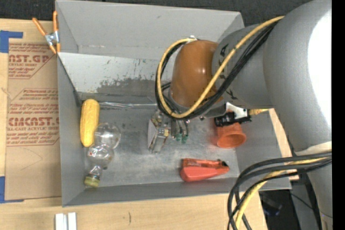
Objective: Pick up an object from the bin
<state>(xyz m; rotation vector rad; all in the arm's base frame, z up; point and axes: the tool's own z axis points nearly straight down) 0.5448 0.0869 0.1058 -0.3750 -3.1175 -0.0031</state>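
My gripper [157,143] hangs low over the bare middle of the bin floor. Its two metal fingers meet at the tips, shut, with nothing between them. An orange-red flat tool [202,169] lies to the lower right of it, near the front wall. An orange plastic cup [230,136] lies on its side to the right, close under the arm. To the left, a clear plastic bottle [102,149] with a yellowish cap lies apart from the gripper.
A yellow corn cob [89,122] lies along the left wall, next to the clear bottle. The arm with its orange cover and looping cables hangs over the bin's right half and hides the floor there.
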